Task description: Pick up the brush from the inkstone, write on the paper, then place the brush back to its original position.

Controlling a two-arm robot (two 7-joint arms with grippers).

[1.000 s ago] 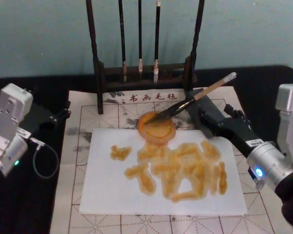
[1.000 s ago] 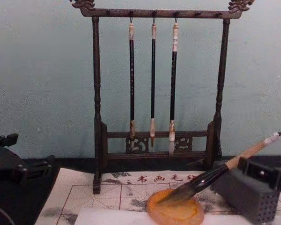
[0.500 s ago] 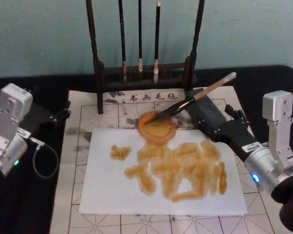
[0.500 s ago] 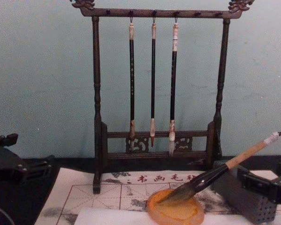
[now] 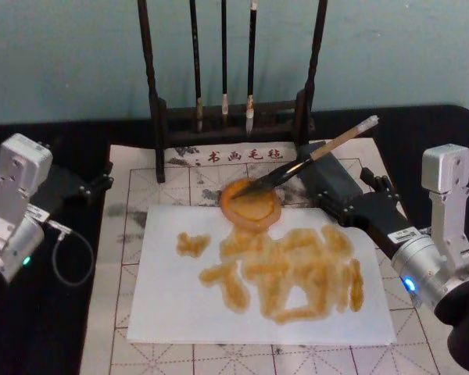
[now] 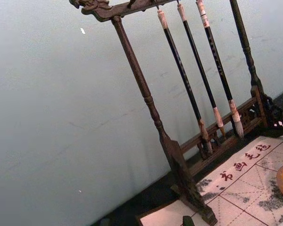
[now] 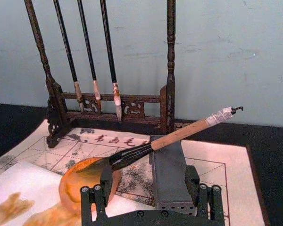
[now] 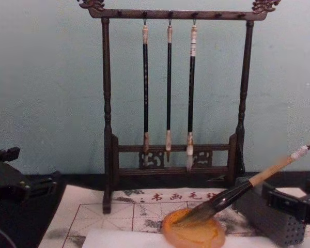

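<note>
The large calligraphy brush with tan bamboo handle, dark lower shaft and white end cap (image 5: 313,157) lies with its thick bristles in the round orange-amber inkstone (image 5: 251,204) and its handle propped on the grey rectangular block with small holes (image 7: 168,172), near the far edge of the gridded felt mat (image 5: 125,234). The white paper sheet (image 5: 172,305) already carries amber strokes, so the step in hand looks like clearing away after the return. To do it well, the right gripper (image 5: 366,194) should retreat straight toward the counter's right edge, low and level, without brushing the handle or block. Its jaws stand released, apart from the brush, arm stretched forward. The left gripper (image 5: 94,186) is parked by the mat's left edge; its jaws are parted wide.
</note>
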